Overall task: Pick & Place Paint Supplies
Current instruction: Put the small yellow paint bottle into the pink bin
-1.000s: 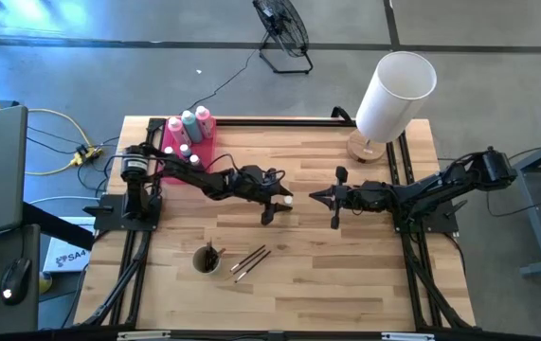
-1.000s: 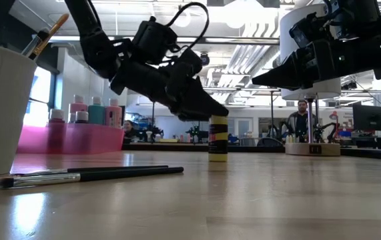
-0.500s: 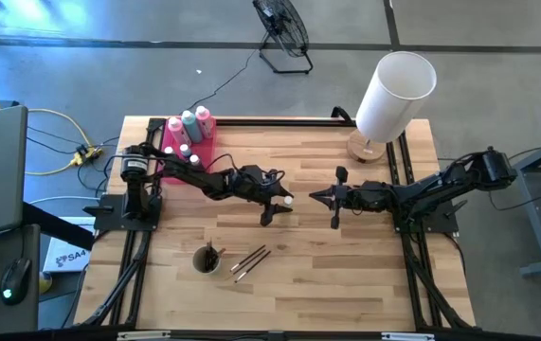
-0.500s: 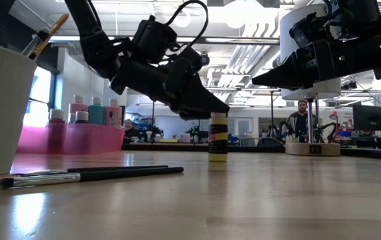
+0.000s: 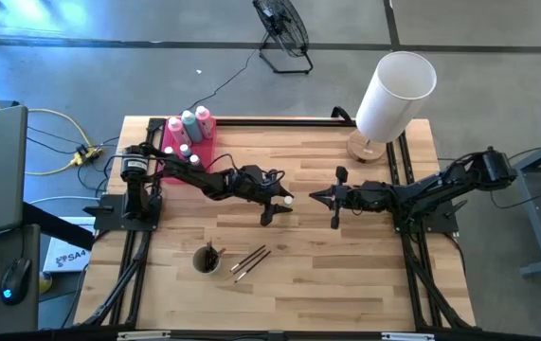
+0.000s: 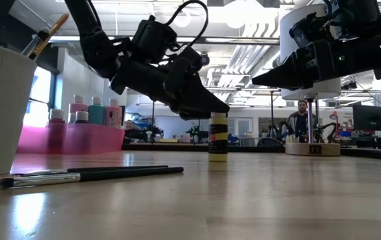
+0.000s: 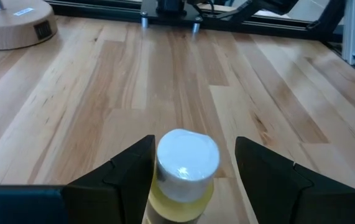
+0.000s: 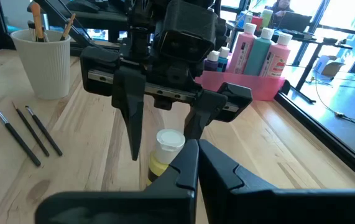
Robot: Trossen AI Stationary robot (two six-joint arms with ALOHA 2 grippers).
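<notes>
A small yellow paint pot with a white cap [image 7: 186,160] stands upright near the middle of the light wooden plank table [image 5: 298,275], and the other places here are told from it. The left claw [image 5: 279,204] hangs over this pot with its two dark fingers [image 7: 122,175] spread, one on each side of the cap, not touching it, so it grips nothing. The right claw [image 5: 336,201] waits well apart on the far side of the pot from the left arm, its fingers pressed together and empty. Beyond the left arm from the pot, at the table's back corner, a pink rectangular plastic tray [image 5: 171,161] holds two pink and one teal squeeze bottles with white caps [image 8: 259,38] and a few tiny pots. Toward the table's front edge stand a white ribbed cup with brushes [image 8: 43,61] and thin dark-handled brushes [image 5: 249,261] lying loose beside it. A tall white cylinder lampshade on a round wooden base [image 5: 393,93] stands at the other back corner. No writing on the pot can be read. The floor around is grey concrete, with a black fan [image 5: 282,33] and yellow cables [image 5: 57,142]; a person [image 6: 302,120] sits far off in the workshop behind.
</notes>
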